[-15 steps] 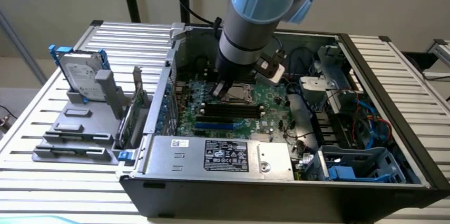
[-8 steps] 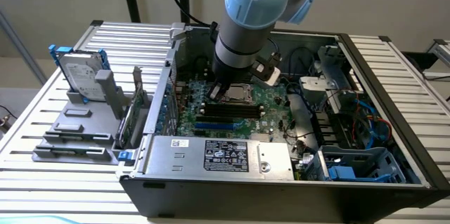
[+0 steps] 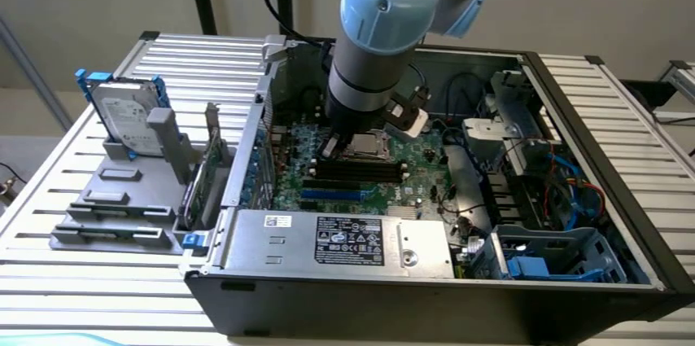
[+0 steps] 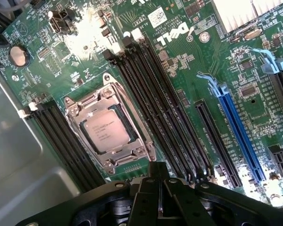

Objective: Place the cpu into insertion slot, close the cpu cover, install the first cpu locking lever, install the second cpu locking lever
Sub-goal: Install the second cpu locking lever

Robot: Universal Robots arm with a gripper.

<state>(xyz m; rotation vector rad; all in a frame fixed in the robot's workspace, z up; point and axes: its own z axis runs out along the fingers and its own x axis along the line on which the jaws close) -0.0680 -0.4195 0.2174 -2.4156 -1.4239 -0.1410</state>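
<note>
The cpu [image 4: 106, 132], a pale silver square chip, lies flat in the insertion slot [image 4: 127, 160] on the green circuit board [image 4: 188, 70]. The cpu cover [image 4: 87, 101], a thin silvery frame, lies down around the chip's face. My gripper [image 4: 159, 181] hangs above the board just beside the socket. Its black fingers are shut together with nothing between them. In the exterior view the arm reaches down into the open computer case, and the socket [image 3: 369, 146] shows right beside the wrist.
Long black memory slots [image 4: 151, 103] flank the socket on both sides. A blue slot [image 4: 236, 127] runs further off. A labelled grey box [image 3: 337, 240] fills the case front. Cables and drive bays [image 3: 565, 191] crowd the exterior view's right. A hard drive [image 3: 125, 118] stands in a rack outside.
</note>
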